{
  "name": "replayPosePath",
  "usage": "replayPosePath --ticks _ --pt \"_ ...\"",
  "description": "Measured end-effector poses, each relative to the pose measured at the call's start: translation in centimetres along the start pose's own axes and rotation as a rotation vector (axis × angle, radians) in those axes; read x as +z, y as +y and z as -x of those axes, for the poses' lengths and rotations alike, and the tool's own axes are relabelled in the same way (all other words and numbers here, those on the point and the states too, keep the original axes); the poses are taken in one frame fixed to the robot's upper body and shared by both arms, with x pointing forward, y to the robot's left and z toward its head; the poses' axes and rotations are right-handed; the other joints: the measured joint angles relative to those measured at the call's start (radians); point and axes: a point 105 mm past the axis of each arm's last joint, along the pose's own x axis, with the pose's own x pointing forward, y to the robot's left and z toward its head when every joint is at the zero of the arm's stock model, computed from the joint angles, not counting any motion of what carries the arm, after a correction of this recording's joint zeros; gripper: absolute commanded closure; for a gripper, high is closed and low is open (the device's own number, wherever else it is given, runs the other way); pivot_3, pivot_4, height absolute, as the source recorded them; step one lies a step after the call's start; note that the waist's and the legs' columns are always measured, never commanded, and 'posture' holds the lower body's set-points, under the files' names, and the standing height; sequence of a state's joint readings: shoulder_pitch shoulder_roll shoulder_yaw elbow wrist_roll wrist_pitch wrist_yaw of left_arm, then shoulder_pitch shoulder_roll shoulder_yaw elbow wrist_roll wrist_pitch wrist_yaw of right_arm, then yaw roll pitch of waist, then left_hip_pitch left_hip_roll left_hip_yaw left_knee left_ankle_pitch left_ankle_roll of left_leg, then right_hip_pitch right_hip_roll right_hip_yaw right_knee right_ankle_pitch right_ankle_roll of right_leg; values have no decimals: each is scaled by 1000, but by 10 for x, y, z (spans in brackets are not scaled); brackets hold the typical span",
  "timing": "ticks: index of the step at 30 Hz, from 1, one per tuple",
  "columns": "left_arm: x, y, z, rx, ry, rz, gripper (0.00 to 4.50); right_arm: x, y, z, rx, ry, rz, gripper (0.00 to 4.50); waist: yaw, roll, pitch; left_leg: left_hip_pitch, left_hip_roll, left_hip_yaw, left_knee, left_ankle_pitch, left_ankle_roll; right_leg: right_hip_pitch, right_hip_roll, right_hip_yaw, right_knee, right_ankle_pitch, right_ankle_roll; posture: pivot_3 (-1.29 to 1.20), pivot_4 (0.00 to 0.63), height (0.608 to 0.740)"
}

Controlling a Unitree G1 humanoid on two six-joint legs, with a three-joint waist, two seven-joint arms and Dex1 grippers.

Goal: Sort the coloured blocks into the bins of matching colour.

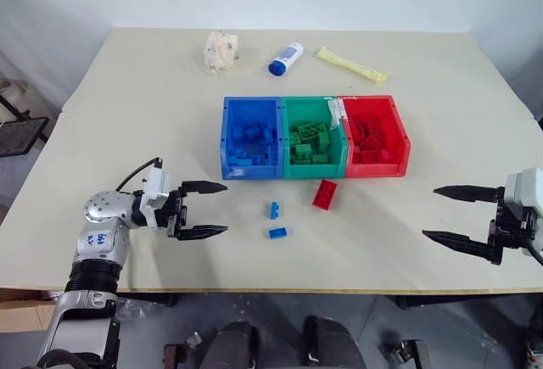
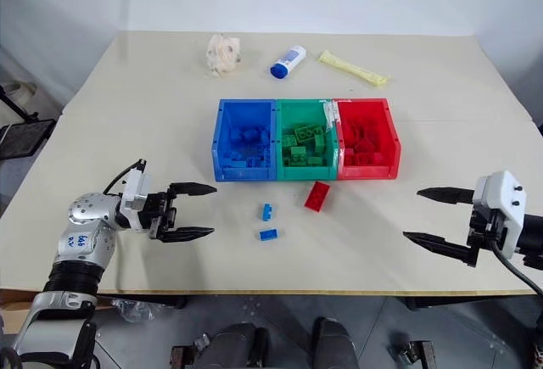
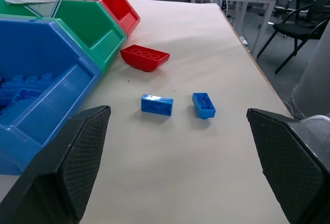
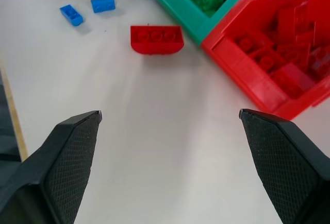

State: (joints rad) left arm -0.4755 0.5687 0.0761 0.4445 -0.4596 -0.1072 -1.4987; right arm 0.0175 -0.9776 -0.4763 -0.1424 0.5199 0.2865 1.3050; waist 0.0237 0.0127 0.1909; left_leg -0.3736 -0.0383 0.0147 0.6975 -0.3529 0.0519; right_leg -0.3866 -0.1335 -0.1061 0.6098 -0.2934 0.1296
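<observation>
Lying loose on the table (image 1: 127, 114) just in front of the bins (image 1: 315, 137) are three blocks: a red block (image 1: 324, 193) before the green and red boxes, and two blue blocks (image 1: 273, 209) (image 1: 277, 232) before the blue and green ones. The bins already hold matching bricks. The left gripper (image 1: 205, 209) hovers left of the bins, fingers spread wide and empty. The right gripper (image 1: 443, 213) hangs right of the bins, likewise wide and empty. Behind the bins lie a crumpled wad (image 1: 222, 50), a white-and-blue bottle (image 1: 286, 58) and a yellow packet (image 1: 351, 64).
</observation>
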Motion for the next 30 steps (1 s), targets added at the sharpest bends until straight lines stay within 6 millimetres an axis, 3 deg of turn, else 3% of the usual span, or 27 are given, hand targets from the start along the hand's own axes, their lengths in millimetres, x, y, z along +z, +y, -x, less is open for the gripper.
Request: replayPosePath --ticks 2,11,18,28,30 --pt "0 0 0 0 0 -1 0 4 1 -10 -1 -14 6 20 0 0 0 0 0 -1 0 0 0 0 0 0 0 0 0 0 150 740" --pt "2 -1 -4 2 -10 -13 0 8 17 -87 -10 -106 -56 20 0 0 0 0 0 -2 0 0 0 0 0 -1 0 0 0 0 150 740" --pt "3 -7 -4 6 -6 -12 0 -7 24 -144 -19 -113 -42 20 -3 0 0 -1 -2 -2 0 0 0 -1 2 -1 1 0 0 0 150 740" --pt "8 -9 -4 19 -2 -18 0 -18 7 -170 -20 -55 78 20 -12 0 0 0 -1 -2 0 0 0 0 3 -1 2 0 0 0 150 740" --pt "8 -9 -4 25 -2 -16 0 -17 7 -171 -18 -56 90 390 -13 0 0 1 -1 -2 0 0 0 1 3 -1 2 0 0 0 150 740"
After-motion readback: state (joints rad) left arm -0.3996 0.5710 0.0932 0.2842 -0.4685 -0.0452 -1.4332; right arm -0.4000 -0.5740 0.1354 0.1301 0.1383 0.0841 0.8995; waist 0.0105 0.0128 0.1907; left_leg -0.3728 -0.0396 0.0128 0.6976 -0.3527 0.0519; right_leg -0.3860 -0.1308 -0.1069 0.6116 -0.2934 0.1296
